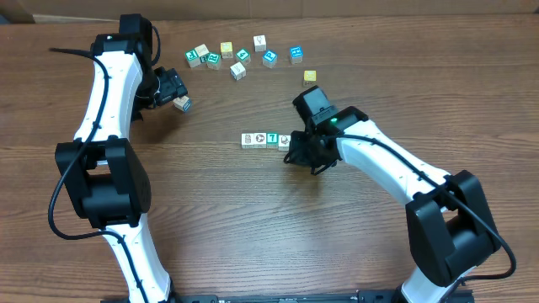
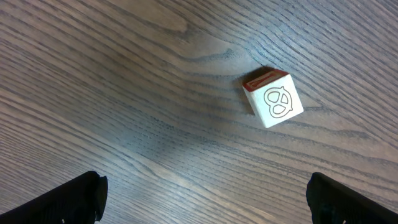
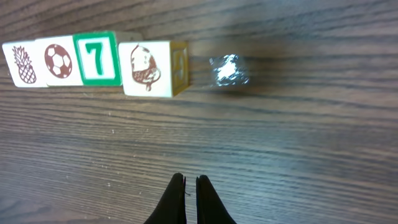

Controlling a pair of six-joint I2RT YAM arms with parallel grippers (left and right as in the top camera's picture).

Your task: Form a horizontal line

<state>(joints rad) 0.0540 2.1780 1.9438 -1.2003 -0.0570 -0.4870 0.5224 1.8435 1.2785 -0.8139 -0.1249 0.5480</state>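
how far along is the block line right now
Done: the horizontal line of four cubes sits side by side. In hand: nothing; the right gripper is shut and empty near it, the left gripper hangs open over a loose cube. Left: possibly adding that cube and the scattered cubes at the far edge.

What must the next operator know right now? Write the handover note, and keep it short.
Left end effector: open, empty, hovering above a lone pretzel-print cube, well away from the line.
Right end effector: shut, empty, close by the line's end.
Row: four cubes side by side: pineapple, soccer ball, green 7, then a fourth cube that looks slightly out of line in the right wrist view.
Done: the line is formed.
Left: perhaps nudge the fourth cube straight, then back both arms away. Other loose cubes lie scattered beyond the row, apart from it.
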